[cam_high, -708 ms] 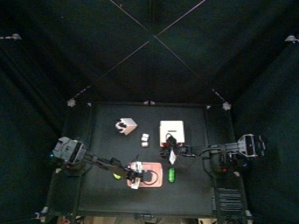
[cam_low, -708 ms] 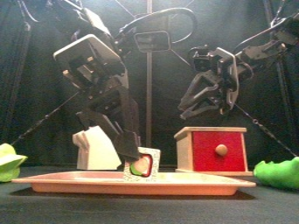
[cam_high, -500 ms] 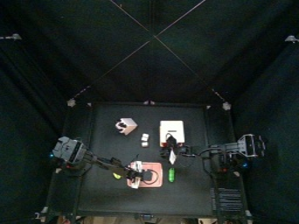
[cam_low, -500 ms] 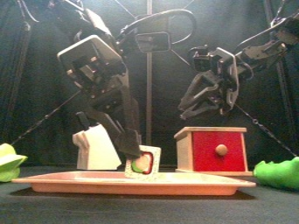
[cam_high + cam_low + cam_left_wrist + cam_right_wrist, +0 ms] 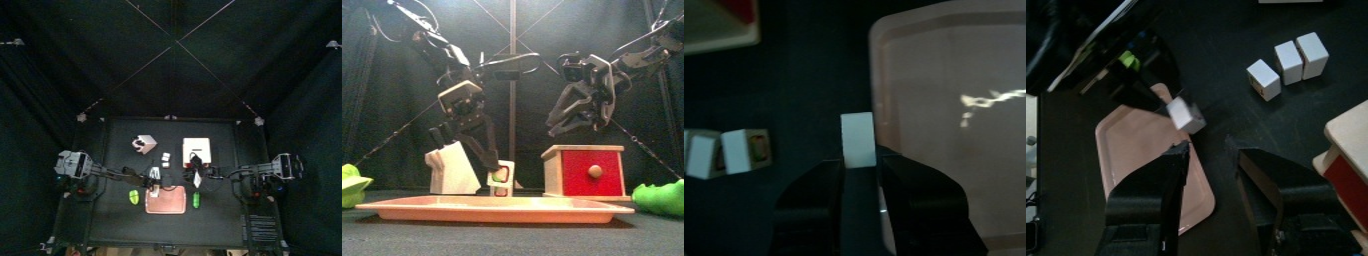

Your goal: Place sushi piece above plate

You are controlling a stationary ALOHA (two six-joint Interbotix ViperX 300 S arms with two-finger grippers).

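The salmon-pink plate (image 5: 168, 203) lies at the table's front middle and shows wide and low in the front view (image 5: 422, 208). My left gripper (image 5: 154, 177) is shut on the sushi piece (image 5: 500, 177), a white block with a green and pink centre. It holds the piece just past the plate's far edge, a little above the table. In the left wrist view the sushi piece (image 5: 857, 140) sits between the jaws beside the plate (image 5: 958, 110). My right gripper (image 5: 560, 126) hangs open and empty at the right, above the table past the plate's far edge.
A red-fronted box (image 5: 585, 170) under a cream square (image 5: 198, 148) stands behind the plate. A white block (image 5: 453, 170) stands at back left. Three small white blocks (image 5: 1287, 63) lie mid-table. Green items (image 5: 353, 185) (image 5: 660, 197) flank the plate.
My left gripper has carried the sushi piece from over the plate back past its far edge and lifted it a little. The right arm has hardly moved.
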